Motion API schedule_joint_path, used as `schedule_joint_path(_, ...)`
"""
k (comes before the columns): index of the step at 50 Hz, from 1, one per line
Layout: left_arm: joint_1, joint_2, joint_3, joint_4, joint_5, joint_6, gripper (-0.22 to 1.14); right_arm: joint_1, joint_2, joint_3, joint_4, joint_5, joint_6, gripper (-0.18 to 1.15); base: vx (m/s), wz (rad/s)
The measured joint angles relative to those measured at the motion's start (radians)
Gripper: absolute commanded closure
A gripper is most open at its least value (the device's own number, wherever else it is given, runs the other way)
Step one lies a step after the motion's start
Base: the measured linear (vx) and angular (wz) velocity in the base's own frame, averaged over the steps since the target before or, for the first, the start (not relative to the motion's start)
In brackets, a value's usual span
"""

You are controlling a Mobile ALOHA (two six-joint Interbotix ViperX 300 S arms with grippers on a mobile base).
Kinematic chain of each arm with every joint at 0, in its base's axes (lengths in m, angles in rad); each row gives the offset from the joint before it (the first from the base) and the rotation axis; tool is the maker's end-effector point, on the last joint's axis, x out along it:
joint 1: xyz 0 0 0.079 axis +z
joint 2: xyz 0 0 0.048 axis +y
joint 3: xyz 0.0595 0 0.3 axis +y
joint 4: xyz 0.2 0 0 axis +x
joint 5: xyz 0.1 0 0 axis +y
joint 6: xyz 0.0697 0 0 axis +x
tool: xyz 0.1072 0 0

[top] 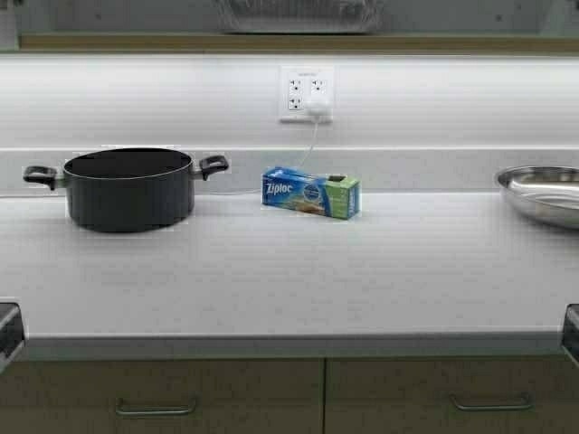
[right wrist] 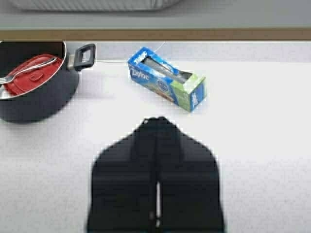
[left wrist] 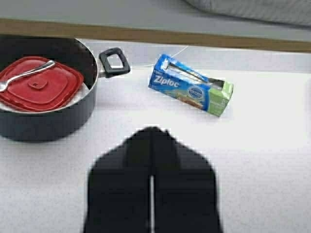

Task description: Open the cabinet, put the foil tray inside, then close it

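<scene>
Resting at the worktop's (top: 289, 280) back-left edge, a black pot (top: 128, 188) holds a red lid (left wrist: 40, 83) and a fork (left wrist: 26, 75). A Ziploc box (top: 311, 193) lies mid-back; a steel bowl (top: 543, 193) sits at the back-right edge. The front half lies bare. Both grippers, left (left wrist: 151, 133) and right (right wrist: 156, 122), hover in front of the worktop with jaws closed, holding nothing. Above the back wall, the foil tray (top: 298, 14) sits at the cabinet's (top: 289, 42) lower edge.

L tool (left wrist: 151, 141) & R tool (right wrist: 158, 133) both closed, empty.
</scene>
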Motion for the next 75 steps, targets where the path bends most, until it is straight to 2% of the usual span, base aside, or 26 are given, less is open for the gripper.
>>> schedule_joint_path(14,0.003,-0.025,0.028,0.0,0.0,0.031,0.87,0.002,-0.106,0.058,0.012,0.038,0.002,0.89,-0.2,0.03)
schedule_joint_path(28,0.009,-0.067,0.028,0.005,0.052,0.046,0.87,-0.002,-0.21,0.078,0.008,0.153,-0.021,0.89,-0.23,-0.01)
schedule_joint_path(35,0.06,-0.104,0.017,0.025,0.117,0.081,0.87,-0.006,-0.238,0.072,-0.04,0.199,-0.04,0.89,-0.21,-0.01)
schedule_joint_path(40,0.106,-0.144,0.009,0.028,0.16,0.106,0.87,-0.049,-0.249,0.051,-0.087,0.225,-0.04,0.9,-0.18,-0.01)
schedule_joint_path(50,0.198,-0.236,-0.021,0.046,0.224,0.146,0.87,-0.206,-0.281,0.021,-0.146,0.241,-0.044,0.9,-0.12,0.02)
schedule_joint_path(56,0.253,-0.281,-0.048,0.069,0.278,0.149,0.87,-0.341,-0.293,0.008,-0.175,0.232,-0.049,0.9,-0.11,-0.04)
schedule_joint_path(66,0.368,-0.334,-0.109,0.117,0.328,0.152,0.87,-0.561,-0.282,-0.057,-0.19,0.143,-0.048,0.9,-0.09,-0.03)
schedule_joint_path(75,0.52,-0.328,-0.184,0.123,0.334,0.15,0.87,-0.755,-0.204,-0.166,-0.184,0.063,-0.044,0.9,-0.05,-0.03)
